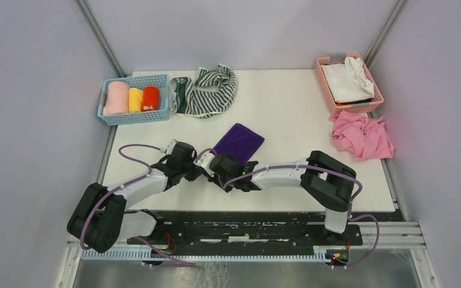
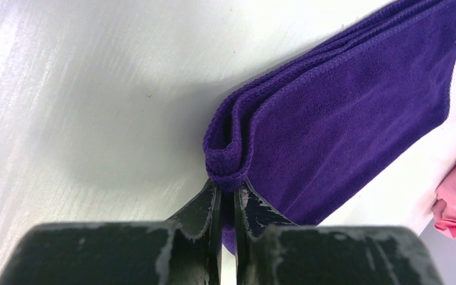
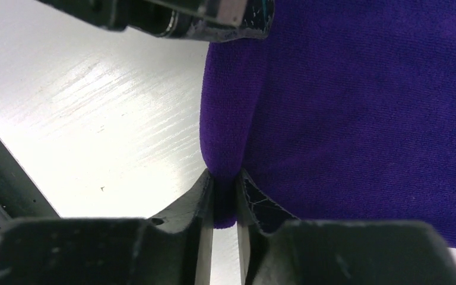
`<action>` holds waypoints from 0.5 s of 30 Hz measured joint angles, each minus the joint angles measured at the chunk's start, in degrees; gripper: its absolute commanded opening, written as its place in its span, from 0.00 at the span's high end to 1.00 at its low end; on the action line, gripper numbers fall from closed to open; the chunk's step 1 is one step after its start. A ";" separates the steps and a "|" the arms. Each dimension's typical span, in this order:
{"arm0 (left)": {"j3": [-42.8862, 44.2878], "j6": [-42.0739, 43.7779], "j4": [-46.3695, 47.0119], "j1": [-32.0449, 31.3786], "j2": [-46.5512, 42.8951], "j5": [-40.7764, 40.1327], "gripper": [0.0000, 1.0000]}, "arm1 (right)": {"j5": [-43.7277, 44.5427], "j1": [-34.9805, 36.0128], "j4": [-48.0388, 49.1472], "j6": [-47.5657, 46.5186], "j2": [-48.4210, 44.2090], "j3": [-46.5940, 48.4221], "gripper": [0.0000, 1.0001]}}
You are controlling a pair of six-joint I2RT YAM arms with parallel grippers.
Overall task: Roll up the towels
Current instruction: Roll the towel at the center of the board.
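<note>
Starting at the ten o'clock corner of the white table [image 1: 288, 174], a blue basket [image 1: 133, 117] holds three rolled cloths side by side: a pink roll [image 1: 117, 97], a yellow roll [image 1: 135, 99] and a red roll [image 1: 150, 98]. Just beside it, toward eleven o'clock, the striped towel [image 1: 211, 91] lies in a loose, crumpled heap, dark green and white, untouched by either arm.

Nearer the middle, the left gripper [image 2: 227, 187] reaches in from eight o'clock. Its fingers are pressed together on the folded corner of the purple cloth [image 1: 240, 141], whose layered hems bulge out just past the fingertips. The cloth itself lies flat on the table slightly toward six o'clock from centre, folded into a tidy rectangle and angled so its far end points to one o'clock.

The right gripper [image 3: 225, 184] comes in from four o'clock and pinches the same near edge of the purple cloth, close beside the other one; a fold of fabric sits squeezed between its two fingers. Dark hardware at the twelve o'clock edge of the right wrist view is probably the left gripper, though too little shows to be sure.

At the two o'clock corner a pink basket [image 1: 336, 102] contains a white cloth [image 1: 348, 81]. Below it, at three o'clock by the table's edge, a pink cloth [image 1: 363, 137] lies rumpled.
</note>
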 measured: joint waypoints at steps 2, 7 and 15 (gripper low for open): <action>0.70 0.00 -1.36 0.00 0.00 -0.59 0.89 | 0.02 0.00 0.31 0.22 -0.11 -0.17 0.84; 3.21 0.04 -4.33 -0.02 0.00 -1.14 0.87 | -3.15 -0.17 0.07 1.25 -0.57 -0.17 0.99; 4.85 0.22 -7.67 0.02 0.61 -1.49 0.77 | -18.38 -6.40 1.49 8.83 -1.27 -0.81 0.99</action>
